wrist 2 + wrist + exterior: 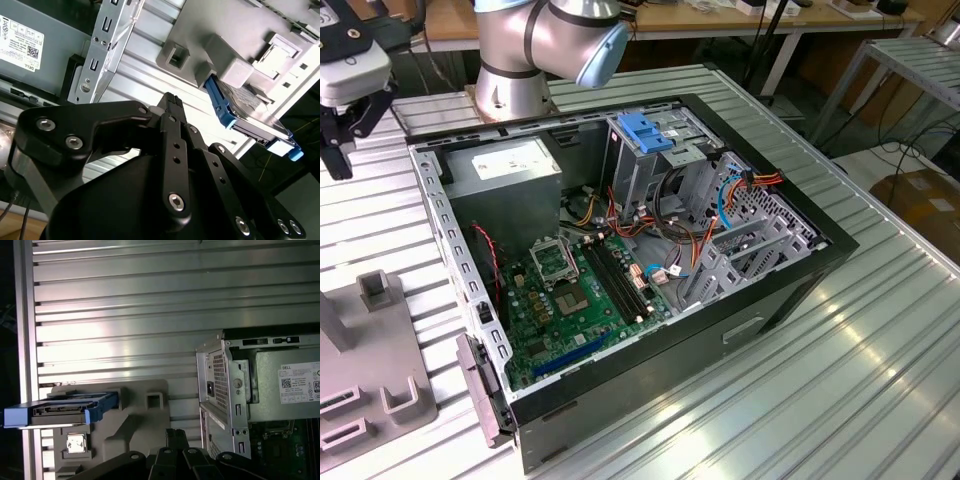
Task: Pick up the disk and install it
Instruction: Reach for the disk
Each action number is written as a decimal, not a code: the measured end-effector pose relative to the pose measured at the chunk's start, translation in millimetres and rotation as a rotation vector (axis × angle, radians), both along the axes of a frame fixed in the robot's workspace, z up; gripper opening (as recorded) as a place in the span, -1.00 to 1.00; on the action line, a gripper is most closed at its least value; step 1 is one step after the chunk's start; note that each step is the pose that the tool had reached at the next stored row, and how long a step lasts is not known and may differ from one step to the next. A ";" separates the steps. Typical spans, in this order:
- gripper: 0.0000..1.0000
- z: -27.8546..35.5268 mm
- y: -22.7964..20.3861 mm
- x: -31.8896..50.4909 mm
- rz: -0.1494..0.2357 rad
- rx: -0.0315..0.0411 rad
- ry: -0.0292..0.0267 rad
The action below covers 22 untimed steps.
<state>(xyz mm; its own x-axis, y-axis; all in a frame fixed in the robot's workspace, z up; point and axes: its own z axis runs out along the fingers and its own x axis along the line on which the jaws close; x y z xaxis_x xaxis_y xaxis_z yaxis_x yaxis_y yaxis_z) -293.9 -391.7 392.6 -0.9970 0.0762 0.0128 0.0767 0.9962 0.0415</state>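
Note:
The disk [252, 119] is a flat metal drive in a blue carrier. It stands on edge in a grey holder [235, 65] on the ribbed table. In the first wrist view the disk [60, 411] sits in the holder [135, 415] beside the case's rear corner. My gripper [172, 100] is shut with nothing between its fingers and hangs well apart from the disk. In the exterior view the gripper [340, 150] hovers over the table at the far left, outside the open computer case [620, 250].
Inside the case are a grey power-supply box [505, 170], a green motherboard [580, 290], a metal drive cage with a blue latch [645, 135] and loose cables [720, 200]. The grey holder [365, 370] stands at the exterior view's lower left. The arm's base [515, 60] stands behind the case.

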 end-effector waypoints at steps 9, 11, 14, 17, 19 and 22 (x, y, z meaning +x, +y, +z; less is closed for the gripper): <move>-0.80 0.0 0.7 -10.1 0.000 0.0000 0.0009; -0.80 0.0 0.8 -12.4 0.000 0.0000 0.0010; -0.80 -0.1 1.1 -17.2 0.000 0.0000 0.0014; -0.80 -0.1 1.4 -20.9 0.000 0.0000 0.0016; -0.80 0.0 1.6 -23.3 0.000 0.0000 0.0019; -0.80 -0.1 1.8 -27.6 0.000 0.0000 0.0020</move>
<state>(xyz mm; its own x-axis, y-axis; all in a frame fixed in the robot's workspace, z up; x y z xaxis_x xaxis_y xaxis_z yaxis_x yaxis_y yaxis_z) -321.5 -390.0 392.6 -0.9970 0.0762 0.0148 0.0767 0.9962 0.0414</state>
